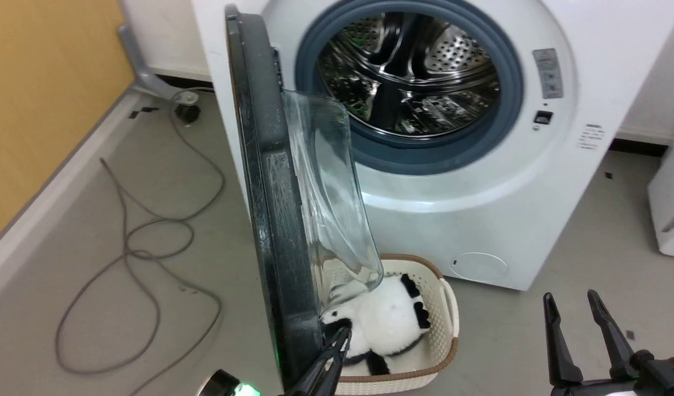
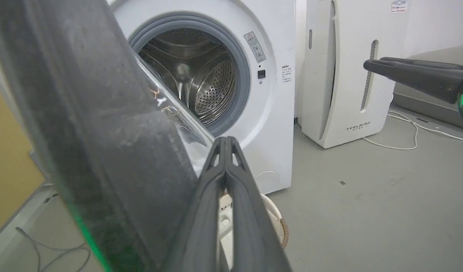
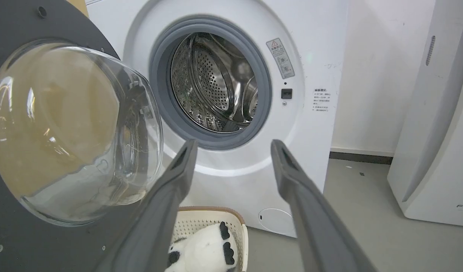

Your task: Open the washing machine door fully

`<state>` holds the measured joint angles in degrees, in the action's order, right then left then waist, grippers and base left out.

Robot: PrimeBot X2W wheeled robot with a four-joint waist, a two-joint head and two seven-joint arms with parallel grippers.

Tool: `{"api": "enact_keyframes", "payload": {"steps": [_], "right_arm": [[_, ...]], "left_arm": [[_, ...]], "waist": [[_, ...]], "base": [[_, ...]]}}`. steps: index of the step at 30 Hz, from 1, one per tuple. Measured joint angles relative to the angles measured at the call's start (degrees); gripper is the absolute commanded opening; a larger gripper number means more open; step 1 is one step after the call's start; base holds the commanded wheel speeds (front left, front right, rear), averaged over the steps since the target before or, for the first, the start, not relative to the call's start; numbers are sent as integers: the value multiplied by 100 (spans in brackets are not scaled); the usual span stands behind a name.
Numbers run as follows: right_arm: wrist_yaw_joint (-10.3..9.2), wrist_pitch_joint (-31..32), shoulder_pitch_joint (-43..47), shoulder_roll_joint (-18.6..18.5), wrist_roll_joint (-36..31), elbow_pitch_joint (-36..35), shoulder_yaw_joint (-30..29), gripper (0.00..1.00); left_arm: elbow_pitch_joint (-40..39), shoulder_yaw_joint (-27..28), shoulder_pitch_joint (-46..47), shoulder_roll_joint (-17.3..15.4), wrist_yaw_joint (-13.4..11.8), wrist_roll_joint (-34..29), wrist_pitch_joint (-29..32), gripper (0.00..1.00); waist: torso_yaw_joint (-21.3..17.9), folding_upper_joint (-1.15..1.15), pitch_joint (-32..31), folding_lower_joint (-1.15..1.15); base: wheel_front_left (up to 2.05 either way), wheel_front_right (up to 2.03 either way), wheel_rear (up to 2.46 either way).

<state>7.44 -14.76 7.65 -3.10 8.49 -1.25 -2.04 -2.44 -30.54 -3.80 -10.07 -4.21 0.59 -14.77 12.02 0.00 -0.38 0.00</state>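
While the washing machine door (image 1: 265,192) stands swung out, edge-on to the head camera, the left gripper (image 1: 342,335) has its fingers pressed together, empty, just right of the door's inner face. Beyond its tips sits a basket (image 1: 449,313) holding a plush toy (image 1: 381,319). The right gripper (image 1: 570,297), fingers apart, hangs well right of the door, facing the washing machine (image 1: 480,220).

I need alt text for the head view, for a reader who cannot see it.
A white front-loading washing machine stands with its black door swung out toward the camera, baring the steel drum. A basket below holds a black-and-white plush toy. The shut left gripper is by the door's lower edge; the open right gripper is at lower right.
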Motion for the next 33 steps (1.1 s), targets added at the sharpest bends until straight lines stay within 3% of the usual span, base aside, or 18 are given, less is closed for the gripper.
{"api": "enact_keyframes", "payload": {"steps": [19,25,33], "right_arm": [[0,0,3,3,9,22,-15,100],[0,0,1,4,-30,15,14,100],[0,0,-53,4,-143,-2,48,100]], "left_arm": [[-176,608,-326,-356,-422,213,1,0],[-165,1105,-324,-545,-580,367,2,0],[158,1872,-15,-546,-632,800,2,0]], "waist": [[1058,0,141,0],[1310,0,273,0],[1368,0,510,0]], "base": [[0,0,0],[0,0,0],[0,0,0]]}}
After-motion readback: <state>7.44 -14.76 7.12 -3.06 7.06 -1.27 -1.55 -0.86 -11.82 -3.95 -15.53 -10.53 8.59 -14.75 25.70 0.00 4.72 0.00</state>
